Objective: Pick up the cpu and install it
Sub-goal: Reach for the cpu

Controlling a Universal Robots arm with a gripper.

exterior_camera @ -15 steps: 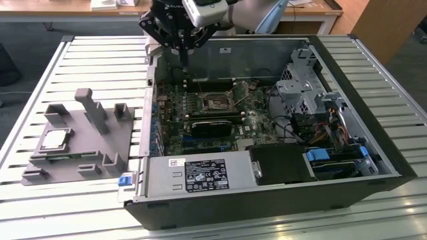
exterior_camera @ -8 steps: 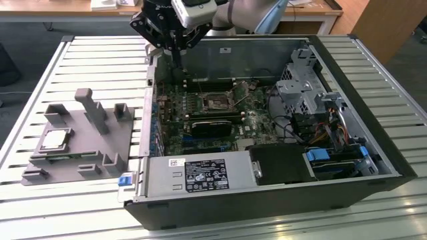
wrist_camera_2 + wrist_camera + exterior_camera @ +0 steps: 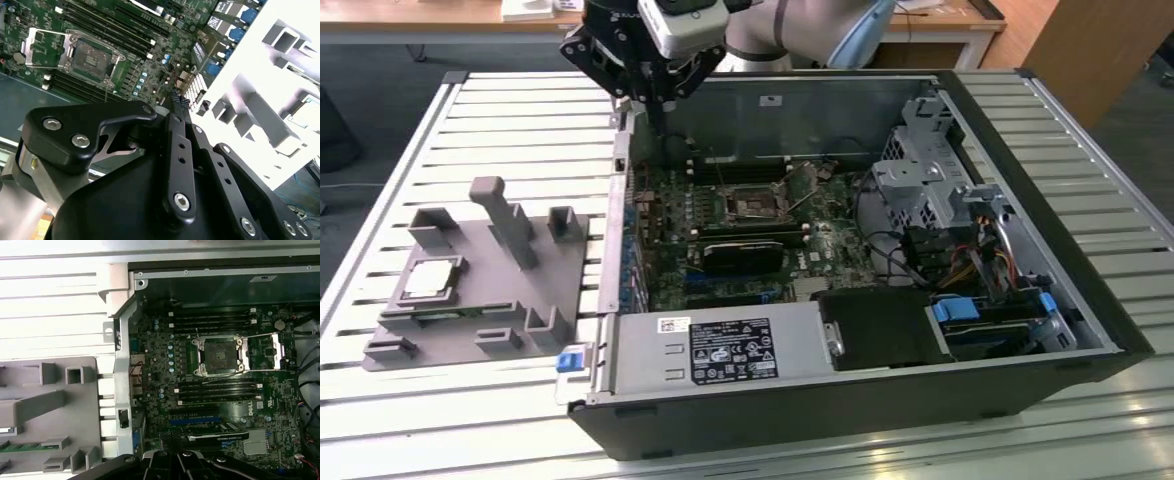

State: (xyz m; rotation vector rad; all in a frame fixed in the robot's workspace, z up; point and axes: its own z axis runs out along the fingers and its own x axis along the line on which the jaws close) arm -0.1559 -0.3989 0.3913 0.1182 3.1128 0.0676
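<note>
The cpu [image 3: 430,280], a small silvery square with a pale rim, lies flat in a recess of the grey fixture plate [image 3: 480,320] on the exterior view's left. In the second wrist view the cpu [image 3: 305,113] shows beyond the plate's slanted post. My black gripper [image 3: 651,104] hangs high over the far left corner of the open computer case, well apart from the cpu. Its linkage appears in both wrist views [image 3: 177,100] [image 3: 175,462]. The motherboard's cpu socket [image 3: 754,207] [image 3: 90,57] [image 3: 220,355] is bare, its metal retention frame [image 3: 277,347] swung open.
The open black case [image 3: 1067,330] lies on a slatted white table [image 3: 520,110]. It holds a power supply [image 3: 720,350], drive cage [image 3: 921,180], cables [image 3: 961,270] and a dark card [image 3: 747,255]. Upright posts [image 3: 500,215] stand on the fixture plate, and a green memory stick [image 3: 20,446] lies in it.
</note>
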